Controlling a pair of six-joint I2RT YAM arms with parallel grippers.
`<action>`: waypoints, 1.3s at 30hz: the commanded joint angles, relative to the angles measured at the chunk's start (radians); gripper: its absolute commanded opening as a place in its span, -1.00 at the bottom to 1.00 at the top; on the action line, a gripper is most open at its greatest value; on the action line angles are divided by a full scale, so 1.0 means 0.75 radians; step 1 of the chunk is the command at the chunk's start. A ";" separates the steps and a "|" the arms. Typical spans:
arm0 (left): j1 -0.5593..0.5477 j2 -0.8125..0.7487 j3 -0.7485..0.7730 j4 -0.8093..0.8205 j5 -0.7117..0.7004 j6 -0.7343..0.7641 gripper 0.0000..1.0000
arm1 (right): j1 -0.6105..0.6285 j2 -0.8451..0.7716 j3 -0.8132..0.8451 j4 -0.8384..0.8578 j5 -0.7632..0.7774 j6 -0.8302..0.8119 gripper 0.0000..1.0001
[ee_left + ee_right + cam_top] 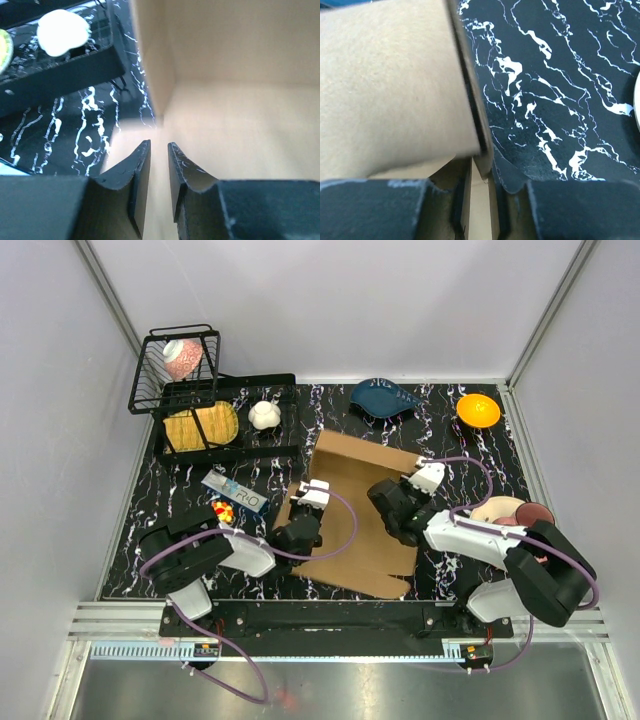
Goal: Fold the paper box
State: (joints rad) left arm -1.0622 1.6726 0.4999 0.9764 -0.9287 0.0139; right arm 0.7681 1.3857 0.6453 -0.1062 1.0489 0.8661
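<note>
Gripping a raised edge on the right side of the paper box (350, 465), the right gripper (480, 175) had its jaws nearly closed, with the thin rim of cardboard running down between them. That panel stood steeply, its cut edge dark against the black marbled table (560, 100), which lay bare beside it in the wrist view.

The box sat in the middle of the table, part-folded. Its back wall was up and its floor spread toward the arms, with the near edge lying flat and ragged with flaps.

The left gripper (157, 150) was at the box's left edge. Its fingers (135, 175) were parted by a narrow gap and clamped nothing; only the pale box floor showed through the gap. Ahead of it an upright wall met the floor in a clean crease, and the wall's left edge ended just short of the black tray (230, 450).

Room on the left was tight. A printed packet (235, 492) lay near the box's left corner, and the tray, holding a white lump (265, 415), was behind it. A blue dish (385, 398) lay close behind the back wall, with an orange bowl (478, 410) well apart at the back right. Stacked plates (505, 510) crowded the right arm. Bare table showed at the near left.
</note>
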 commanded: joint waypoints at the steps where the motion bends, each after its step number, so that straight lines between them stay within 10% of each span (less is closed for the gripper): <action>1: -0.001 -0.025 -0.112 0.224 0.179 -0.094 -0.51 | 0.039 0.014 -0.073 -0.100 -0.039 0.062 -1.00; 11: 0.005 -0.025 -0.270 0.502 0.189 -0.092 -0.63 | 0.109 0.061 -0.054 -0.159 0.015 0.128 -1.00; 18: 0.036 -0.203 -0.237 0.431 0.134 0.035 -0.30 | 0.109 0.036 -0.110 0.082 -0.046 -0.113 -1.00; 25: 0.236 -0.361 -0.262 0.373 0.326 -0.123 0.82 | 0.109 -0.005 -0.173 0.395 -0.275 -0.506 -1.00; 39: 0.576 -0.677 -0.154 0.069 0.798 -0.256 0.88 | 0.109 0.038 -0.128 0.385 -0.452 -0.621 -1.00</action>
State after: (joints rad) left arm -0.6617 1.2568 0.3153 1.0531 -0.4736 -0.1314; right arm 0.8371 1.3769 0.5457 0.2306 0.8246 0.4236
